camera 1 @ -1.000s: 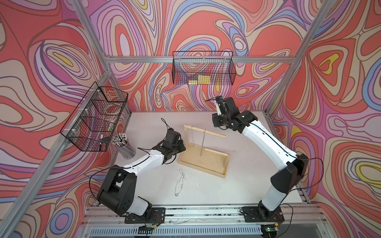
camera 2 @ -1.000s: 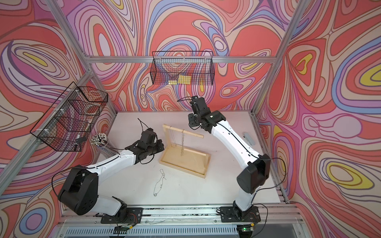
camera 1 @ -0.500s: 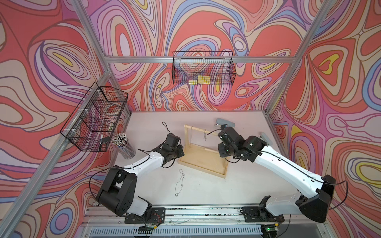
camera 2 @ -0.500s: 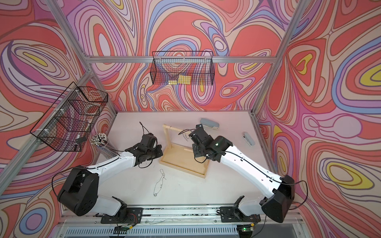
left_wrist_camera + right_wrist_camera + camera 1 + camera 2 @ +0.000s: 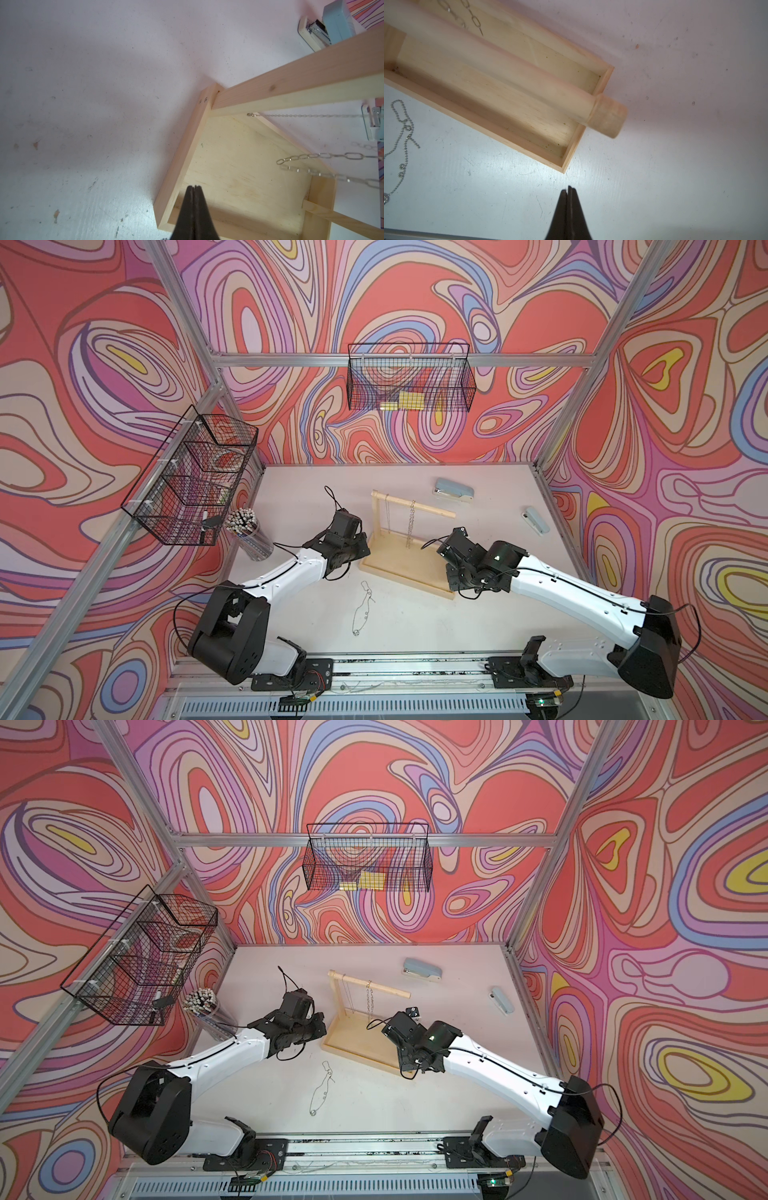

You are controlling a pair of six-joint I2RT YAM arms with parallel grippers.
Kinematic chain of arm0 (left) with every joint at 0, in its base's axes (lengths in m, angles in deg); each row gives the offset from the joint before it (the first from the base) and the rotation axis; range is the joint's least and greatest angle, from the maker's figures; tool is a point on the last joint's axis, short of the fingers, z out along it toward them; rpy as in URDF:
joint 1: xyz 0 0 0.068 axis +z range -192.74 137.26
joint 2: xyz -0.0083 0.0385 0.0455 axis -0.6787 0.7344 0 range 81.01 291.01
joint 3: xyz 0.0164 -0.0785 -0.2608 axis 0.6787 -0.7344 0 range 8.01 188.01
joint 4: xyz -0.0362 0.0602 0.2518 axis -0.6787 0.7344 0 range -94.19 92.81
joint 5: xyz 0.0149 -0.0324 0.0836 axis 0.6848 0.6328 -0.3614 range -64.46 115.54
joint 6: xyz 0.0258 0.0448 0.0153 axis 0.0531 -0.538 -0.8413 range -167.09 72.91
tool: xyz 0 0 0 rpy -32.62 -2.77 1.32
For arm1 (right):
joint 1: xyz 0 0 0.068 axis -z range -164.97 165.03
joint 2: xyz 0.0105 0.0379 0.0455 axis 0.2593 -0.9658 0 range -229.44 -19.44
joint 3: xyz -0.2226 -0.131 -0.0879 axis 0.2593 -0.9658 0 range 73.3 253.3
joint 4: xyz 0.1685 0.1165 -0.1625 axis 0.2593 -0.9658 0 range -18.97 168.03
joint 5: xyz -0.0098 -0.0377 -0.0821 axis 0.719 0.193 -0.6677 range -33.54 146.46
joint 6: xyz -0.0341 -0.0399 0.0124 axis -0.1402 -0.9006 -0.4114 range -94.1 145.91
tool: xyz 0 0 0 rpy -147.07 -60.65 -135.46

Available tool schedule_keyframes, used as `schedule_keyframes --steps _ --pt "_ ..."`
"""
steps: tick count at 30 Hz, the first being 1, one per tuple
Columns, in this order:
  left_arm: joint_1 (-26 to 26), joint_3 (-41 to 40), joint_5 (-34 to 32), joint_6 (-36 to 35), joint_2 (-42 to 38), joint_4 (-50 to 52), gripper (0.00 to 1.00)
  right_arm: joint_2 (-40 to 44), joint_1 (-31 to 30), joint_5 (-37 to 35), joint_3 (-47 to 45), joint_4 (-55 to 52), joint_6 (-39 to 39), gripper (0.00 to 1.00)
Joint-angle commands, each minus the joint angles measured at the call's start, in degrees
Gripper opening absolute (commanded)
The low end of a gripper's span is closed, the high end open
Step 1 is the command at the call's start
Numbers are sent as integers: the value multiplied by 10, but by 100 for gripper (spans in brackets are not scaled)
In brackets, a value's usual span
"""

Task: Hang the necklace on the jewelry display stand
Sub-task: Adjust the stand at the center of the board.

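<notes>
The jewelry display stand (image 5: pixel 399 568) of light wood sits mid-table, seen in both top views (image 5: pixel 357 1048). A thin chain (image 5: pixel 387 514) and a chunky chain (image 5: pixel 411 522) hang from its round crossbar (image 5: pixel 432 509). A silver bead necklace (image 5: pixel 361 610) lies loose on the table in front of the stand, also in the right wrist view (image 5: pixel 402 133). My left gripper (image 5: pixel 193 192) is shut and empty over the tray's near left corner. My right gripper (image 5: pixel 569 188) is shut and empty, just off the tray's near right corner (image 5: pixel 563 169).
Two blue-grey staplers (image 5: pixel 454 491) (image 5: pixel 536 520) lie behind and right of the stand. A cup of pencils (image 5: pixel 245 526) stands at the left edge under a black wire basket (image 5: pixel 191 477). Another wire basket (image 5: pixel 409 383) hangs on the back wall.
My right arm has swung from behind the stand round to its near right corner and lowered, its jaws closing. My left gripper finished closing and shifted slightly at the stand's left end.
</notes>
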Motion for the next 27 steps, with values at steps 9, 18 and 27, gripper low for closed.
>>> schedule_keyframes --steps 9,18,27 --pt "0 -3 3 -3 -3 10 0 -45 19 -75 -18 56 -23 0" --pt "-1 -8 10 8 -2 -1 0 -52 67 -78 -32 113 -60 0" --pt "-1 -12 6 7 -7 1 0 -92 86 -72 -3 167 -101 0"
